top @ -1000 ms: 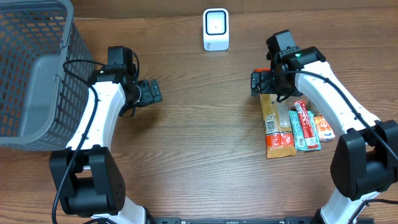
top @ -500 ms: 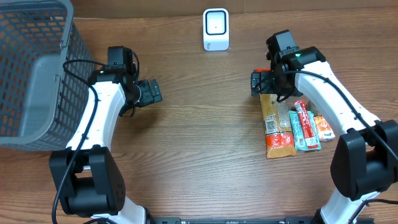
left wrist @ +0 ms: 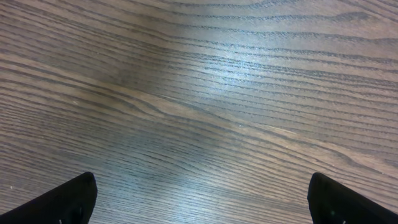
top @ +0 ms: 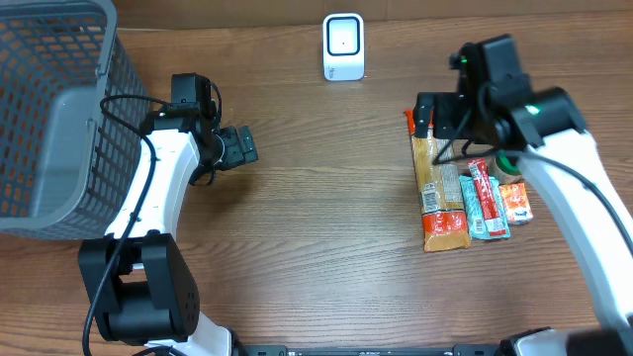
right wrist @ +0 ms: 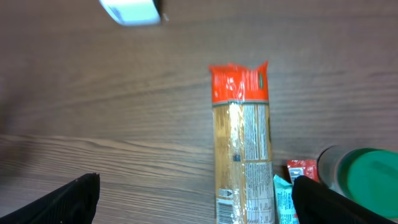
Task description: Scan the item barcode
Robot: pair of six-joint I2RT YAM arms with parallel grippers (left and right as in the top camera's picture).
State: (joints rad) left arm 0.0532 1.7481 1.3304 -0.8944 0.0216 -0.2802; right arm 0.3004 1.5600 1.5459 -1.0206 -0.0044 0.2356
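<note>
Basket (top: 59,119): grey wire, far left of the scanner (top: 343,45), at the bench edge.
Left hand (top: 247,146): left of the scanner and nearer the front. Fingers spread wide, released. My wrist view shows only bare bench (left wrist: 205,93) under it.
Scanner: white, upright, back middle of the bench.
Right hand (top: 425,114): right of the scanner, fingers wide apart, released, gripping nothing. It hangs over the far end of the long packet (top: 435,188).
Long packet: the item, I take it. It lies flat, right of the scanner and further forward, with red ends and the printed label up.
Small packets: teal packet (top: 477,210), red stick (top: 485,188) and orange packet (top: 514,204) sit side by side, beside the long packet on the side away from the scanner.
Green lid (right wrist: 367,177): blurry, just beyond those packets.
</note>
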